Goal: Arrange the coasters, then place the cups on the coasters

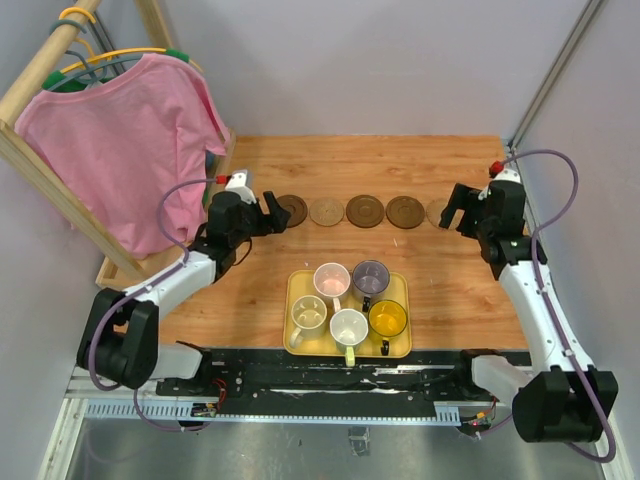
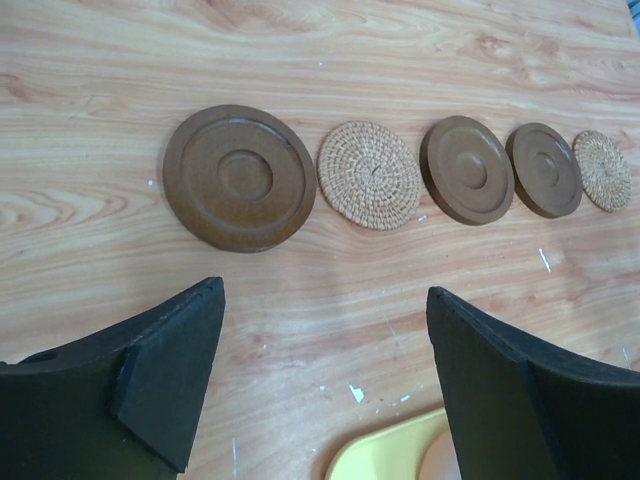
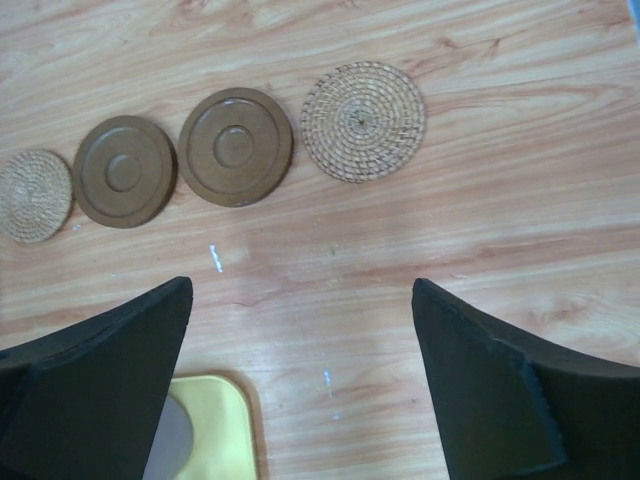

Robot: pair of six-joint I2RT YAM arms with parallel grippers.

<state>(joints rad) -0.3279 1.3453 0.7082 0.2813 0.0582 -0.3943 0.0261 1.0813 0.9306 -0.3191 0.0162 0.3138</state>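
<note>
Wooden table, light grain, a few small white flecks. Directly on it, across the far half: a straight row of five coasters, side by side, from the left brown, woven, brown, brown, woven. Nearer, mid-table: yellow tray, well apart from the row.

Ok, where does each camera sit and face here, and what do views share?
Top external: above, behind the bases, looking down at the table; left arm and right arm show.
Left wrist: looks down at the coasters from their left end; left gripper open below.
Right wrist: same from the right end; right gripper open below.
Shared: left wrist view catches all five coasters, right wrist view all but the leftmost coaster, and both the tray.
</note>
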